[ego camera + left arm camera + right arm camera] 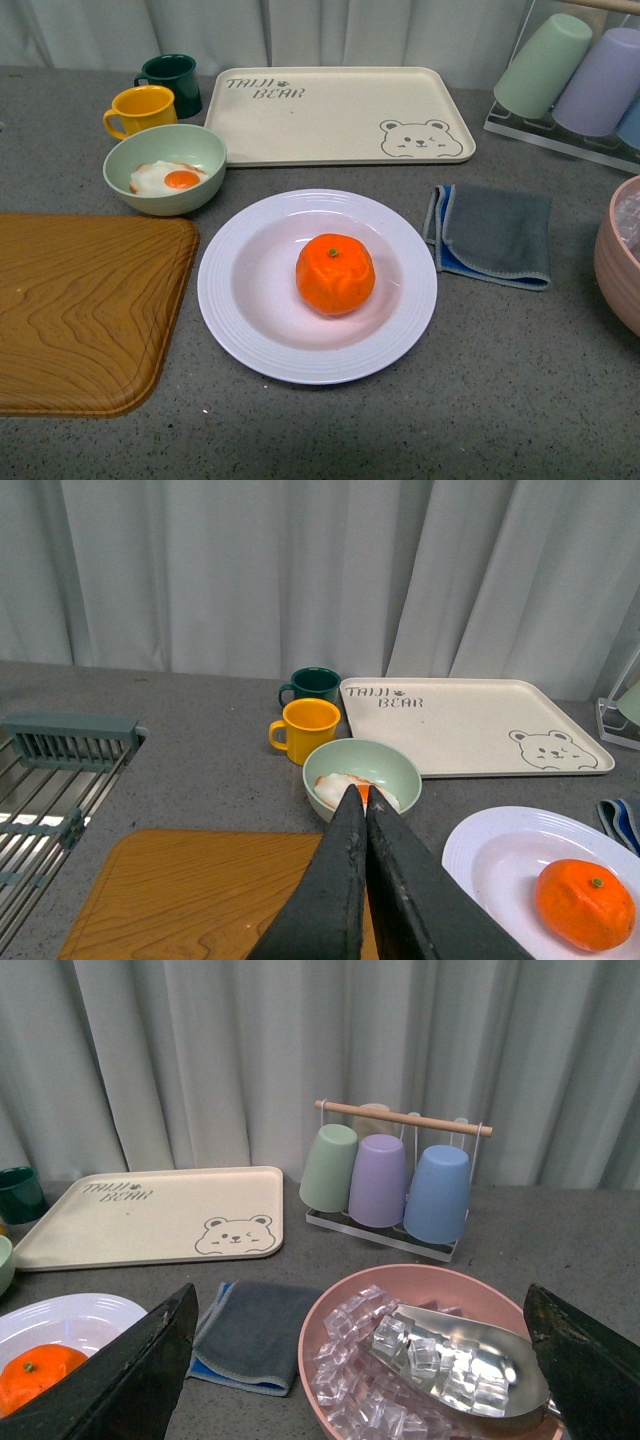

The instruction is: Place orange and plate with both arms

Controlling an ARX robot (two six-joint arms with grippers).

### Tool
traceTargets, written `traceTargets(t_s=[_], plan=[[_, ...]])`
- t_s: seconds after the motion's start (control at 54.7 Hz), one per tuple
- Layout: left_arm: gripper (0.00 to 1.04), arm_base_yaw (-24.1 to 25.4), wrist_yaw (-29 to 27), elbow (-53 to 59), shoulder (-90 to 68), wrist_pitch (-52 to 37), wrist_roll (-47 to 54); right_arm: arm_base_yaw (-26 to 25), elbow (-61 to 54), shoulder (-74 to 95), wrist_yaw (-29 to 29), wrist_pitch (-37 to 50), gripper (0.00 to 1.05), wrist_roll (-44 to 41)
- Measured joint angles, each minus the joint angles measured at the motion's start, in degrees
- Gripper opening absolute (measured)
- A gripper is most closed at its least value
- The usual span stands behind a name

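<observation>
The orange [335, 273] sits in the middle of the white plate [240, 315] at the centre of the grey table. Neither arm shows in the front view. In the left wrist view my left gripper [360, 795] is shut and empty, raised above the wooden tray, with the orange [585, 904] and plate [500, 855] off to one side. In the right wrist view my right gripper [360, 1305] is open wide and empty above the pink bowl; the orange [40, 1380] and plate [90, 1315] show at the edge.
A wooden tray [85, 310] lies left of the plate. A pale green bowl [165, 168] with a fried egg, a yellow mug [140, 110], a green mug [172, 80] and a cream bear tray [340, 115] stand behind. A grey cloth [492, 233], pink ice bowl [620, 255] and cup rack [575, 75] are at right.
</observation>
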State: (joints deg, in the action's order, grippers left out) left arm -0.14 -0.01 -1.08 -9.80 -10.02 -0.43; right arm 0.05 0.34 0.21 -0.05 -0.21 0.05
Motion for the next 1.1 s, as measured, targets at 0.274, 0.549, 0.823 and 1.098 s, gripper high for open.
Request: traceTargets(t_s=[0.274, 0.549, 0.823, 1.098], plan=[[0.11, 0.0, 0.0, 0.0, 9.5, 9.9, 0.0, 0.0, 0.0, 0.0, 0.0, 0.0, 0.95, 0.0], [0.60, 0.0, 0.0, 0.0, 9.6, 9.9, 0.0, 11.1, 3.5, 24.2, 12.1, 6.9, 0.95, -6.0], [0.98, 0.0, 0.0, 0.0, 9.6, 9.9, 0.1, 15.6, 15.9, 78.7, -5.3, 30.1, 0.95, 20.0], [0.98, 0.0, 0.0, 0.0, 9.6, 9.9, 0.1, 12.7, 28.2, 100.3, -18.4, 31.5, 0.95, 33.4]])
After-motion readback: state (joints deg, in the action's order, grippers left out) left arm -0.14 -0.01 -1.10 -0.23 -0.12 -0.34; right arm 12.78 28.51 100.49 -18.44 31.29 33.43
